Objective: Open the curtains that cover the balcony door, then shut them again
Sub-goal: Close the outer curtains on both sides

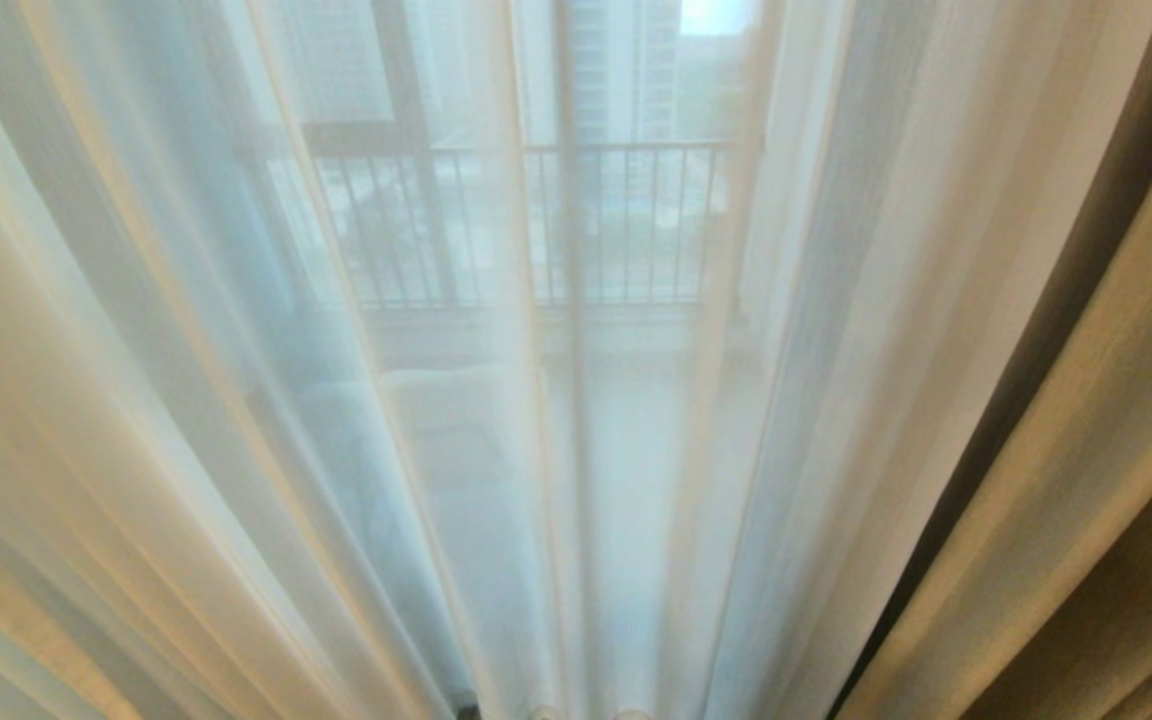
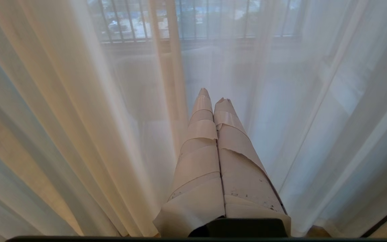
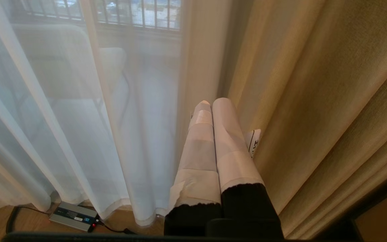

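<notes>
Curtains (image 1: 236,420) are filling the head view: white sheer folds are hanging across the middle and left, and a thick beige drape (image 1: 1066,450) is running down the right side. Through the sheers a dark upright of the balcony door (image 1: 566,250) and an outer railing (image 1: 626,225) are showing faintly. Neither arm is appearing here.

In the left wrist view, the left gripper (image 2: 213,95) is pointing at the sheers with its taped fingers pressed together, gripping nothing. A hemmed sheer edge (image 2: 173,84) is hanging just beside the tips, running floor to ceiling.

In the right wrist view, the right gripper (image 3: 213,101) is likewise closed and empty, sitting near where sheer and beige drape meet. A power brick (image 3: 74,216) and its cable are lying on the floor at the hem, so low sweeps look risky. The left gripper seems better placed for parting the sheers.
</notes>
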